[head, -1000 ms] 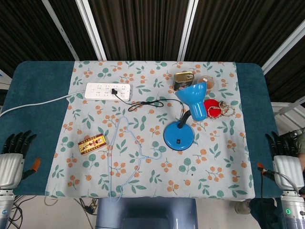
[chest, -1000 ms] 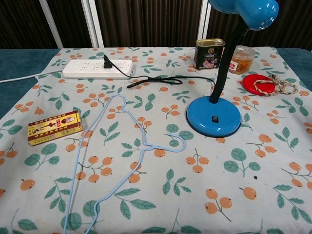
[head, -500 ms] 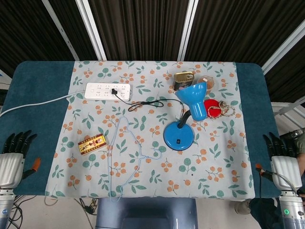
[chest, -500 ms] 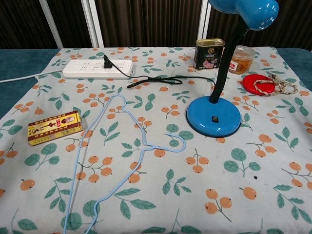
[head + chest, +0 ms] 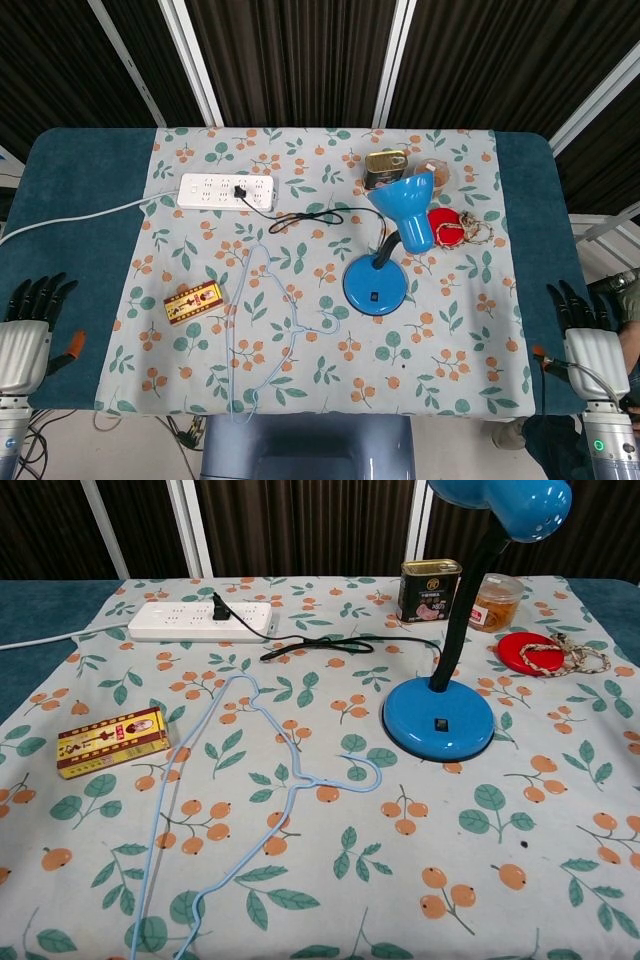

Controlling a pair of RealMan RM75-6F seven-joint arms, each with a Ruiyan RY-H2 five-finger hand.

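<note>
Both hands lay empty, fingers spread: the left hand [image 5: 22,340] at eight o'clock, the right hand [image 5: 588,345] at four. Nearest the left sat a yellow box [image 5: 193,303] on the floral cloth [image 5: 450,370]; dark slatted wall [image 5: 290,60] stood at twelve.

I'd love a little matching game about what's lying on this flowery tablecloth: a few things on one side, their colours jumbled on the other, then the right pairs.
Things:
1. desk lamp
2. power strip
3. clothes hanger
4. round lid

Colours:
A. white
B. red
C. strong blue
D. pale blue

Pairs: 1-C, 2-A, 3-D, 4-B
</note>
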